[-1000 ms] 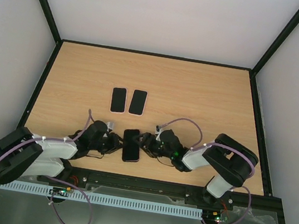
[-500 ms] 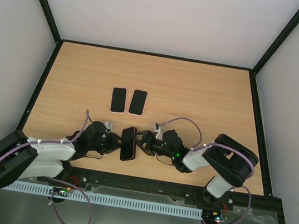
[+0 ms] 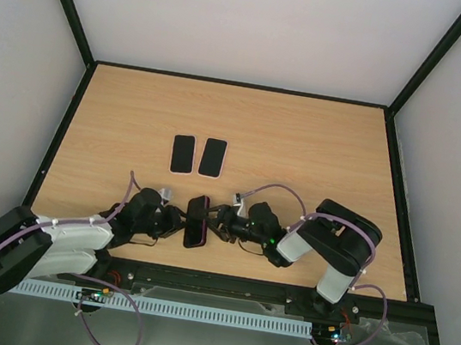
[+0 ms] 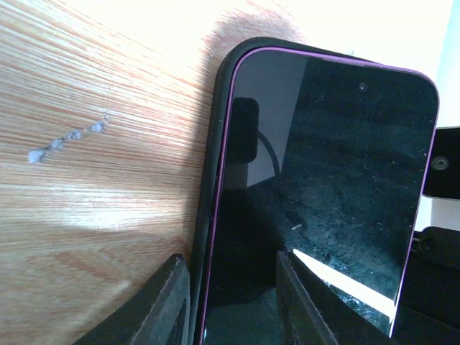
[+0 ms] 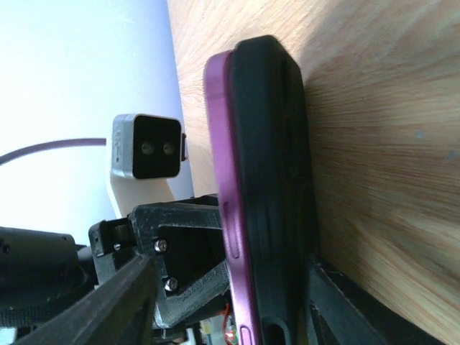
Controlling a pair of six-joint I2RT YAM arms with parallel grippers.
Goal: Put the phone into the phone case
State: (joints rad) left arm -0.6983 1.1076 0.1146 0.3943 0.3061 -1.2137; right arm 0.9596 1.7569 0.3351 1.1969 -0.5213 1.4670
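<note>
Bench (image 3: 305,140): we see pale wood.
Phone (image 3: 197,221): tipped on edge, backed by its black case (image 5: 277,144).
Left hand (image 4: 230,302): part open around the phone.
Right hand (image 5: 230,309): spread around both.

Top view: left arm (image 3: 74,232) lies low, shoulder at the 7 o'clock corner, forearm stretched toward 2 o'clock, wrist levelling toward 3. Right arm (image 3: 337,241) is folded, base at 5 o'clock, elbow humped up, forearm reaching back toward 9 o'clock. Both wrists nearly meet at centre-front, tips facing each other.

Left gripper (image 3: 175,221) points to 3 o'clock, part open around the phone (image 3: 197,221). In its wrist cam, one of its fingers (image 4: 169,305) sits on the outer edge, the other over the screen.

Right gripper (image 3: 220,221) points to 9 o'clock w/ jaws apart, straddling the phone. Its 5 o'clock finger (image 5: 345,309) is against the back, while the 7 o'clock finger (image 5: 126,302) stands off w/ a gap.
</note>
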